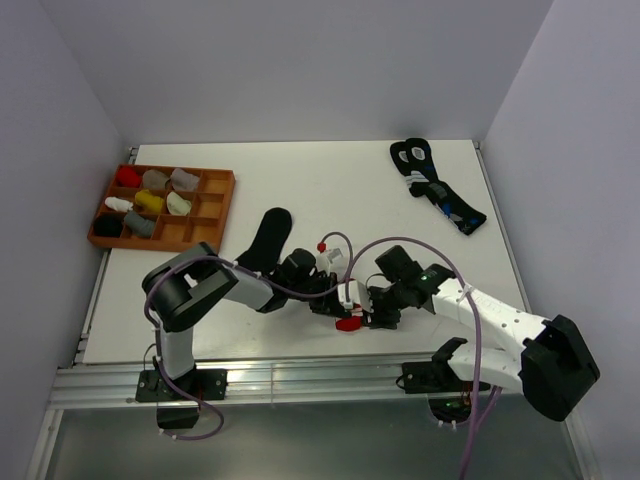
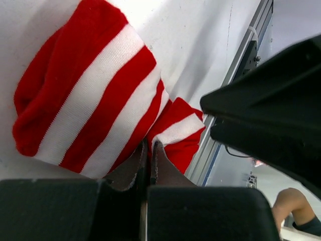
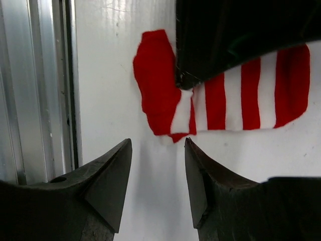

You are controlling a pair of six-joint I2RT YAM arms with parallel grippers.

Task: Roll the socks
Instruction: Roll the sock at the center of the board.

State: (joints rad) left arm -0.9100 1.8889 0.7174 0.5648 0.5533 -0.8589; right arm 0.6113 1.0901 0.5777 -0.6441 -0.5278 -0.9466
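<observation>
Left gripper [image 2: 149, 150] has its jaws pressed together on a thin crease of the red-and-white striped sock [image 2: 90, 95]. The sock lies at the lower middle of the top view, near the front rail [image 3: 40, 75] of the counter [image 1: 330, 190]. Right gripper [image 3: 158, 145] hangs with jaws apart and empty, just short of the sock's turned-over red end. So slim a pinch could slip and let the fold spring flat. The two grippers crowd each other and may bump. The black sock [image 1: 268, 238] lies apart, to their upper left, and risks being left out of the roll.
</observation>
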